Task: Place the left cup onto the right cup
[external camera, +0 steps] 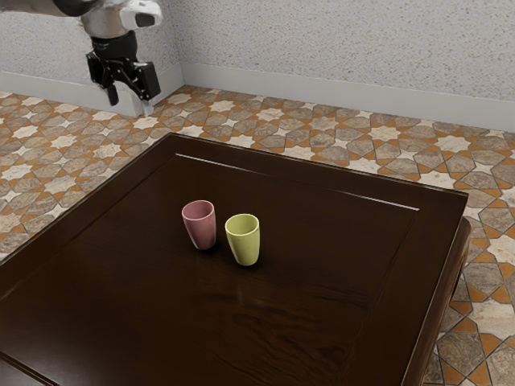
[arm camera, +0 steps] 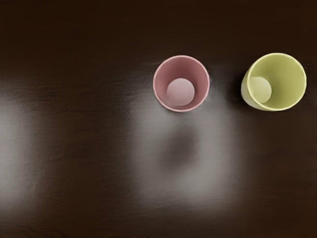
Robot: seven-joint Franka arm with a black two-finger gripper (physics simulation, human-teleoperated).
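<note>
A pink cup (external camera: 199, 223) stands upright near the middle of the dark wooden table (external camera: 338, 305). A yellow-green cup (external camera: 243, 239) stands upright just to the exterior view's right of it, a small gap between them. My gripper (external camera: 129, 95) hangs high above the table's far left corner, well away from both cups, its fingers apart with nothing between them. From the wrist camera I look straight down into the pink cup (arm camera: 181, 83) and the yellow-green cup (arm camera: 275, 81), both with nothing inside.
The table has a raised rim (external camera: 298, 181) around a sunken top. Patterned tile floor (external camera: 338, 137) and a grey wall (external camera: 338, 40) lie beyond it.
</note>
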